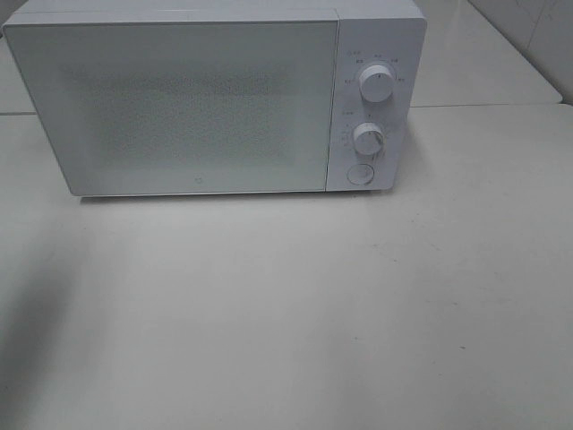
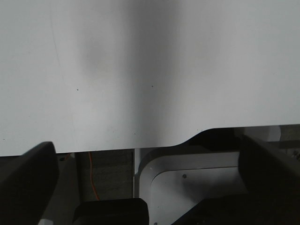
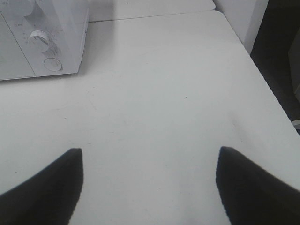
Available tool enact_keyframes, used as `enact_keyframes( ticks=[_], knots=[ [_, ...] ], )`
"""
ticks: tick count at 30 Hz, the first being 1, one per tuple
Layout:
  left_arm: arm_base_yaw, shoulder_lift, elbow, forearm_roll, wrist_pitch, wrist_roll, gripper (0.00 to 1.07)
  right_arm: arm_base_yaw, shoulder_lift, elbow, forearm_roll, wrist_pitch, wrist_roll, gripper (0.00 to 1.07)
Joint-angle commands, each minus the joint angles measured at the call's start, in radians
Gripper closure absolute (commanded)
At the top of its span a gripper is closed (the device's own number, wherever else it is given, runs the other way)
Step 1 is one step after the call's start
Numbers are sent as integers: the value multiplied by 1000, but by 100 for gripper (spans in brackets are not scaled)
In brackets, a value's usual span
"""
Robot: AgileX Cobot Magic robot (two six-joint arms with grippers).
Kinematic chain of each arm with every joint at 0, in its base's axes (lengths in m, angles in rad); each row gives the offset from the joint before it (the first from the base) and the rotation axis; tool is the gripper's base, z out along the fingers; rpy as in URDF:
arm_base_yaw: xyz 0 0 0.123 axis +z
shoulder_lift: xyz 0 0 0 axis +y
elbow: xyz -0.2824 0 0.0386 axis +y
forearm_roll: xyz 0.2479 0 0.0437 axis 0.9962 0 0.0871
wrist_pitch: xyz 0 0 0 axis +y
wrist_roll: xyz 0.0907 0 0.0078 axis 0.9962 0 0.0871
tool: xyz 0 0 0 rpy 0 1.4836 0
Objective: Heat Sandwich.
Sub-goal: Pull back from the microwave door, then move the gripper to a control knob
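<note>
The white microwave (image 1: pixel 197 98) stands at the back of the table with its door shut. It has two round knobs (image 1: pixel 378 82) and a round button (image 1: pixel 360 174) on its right panel. Its knob corner also shows in the right wrist view (image 3: pixel 42 37). The sandwich is not in view. My left gripper (image 2: pixel 146 142) is open and empty over the table's edge. My right gripper (image 3: pixel 150 151) is open and empty above bare table, in front of and to the right of the microwave. Neither gripper shows in the exterior high view.
The white table (image 1: pixel 286 313) stretches in front of the microwave. Its right edge (image 3: pixel 269 93) drops off to a dark floor. Past the table edge in the left wrist view are a white base plate (image 2: pixel 197 187) and an orange cable (image 2: pixel 92 183).
</note>
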Motion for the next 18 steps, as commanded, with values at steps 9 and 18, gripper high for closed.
enact_keyframes(
  ticks=[9,18],
  knots=[
    [88,-315,12,2,101,0,8,-5,-29,0,-6,-12,3,31],
    [88,-641,106,59,94,0,8,-5,-29,0,-6,-12,3,31]
  ],
)
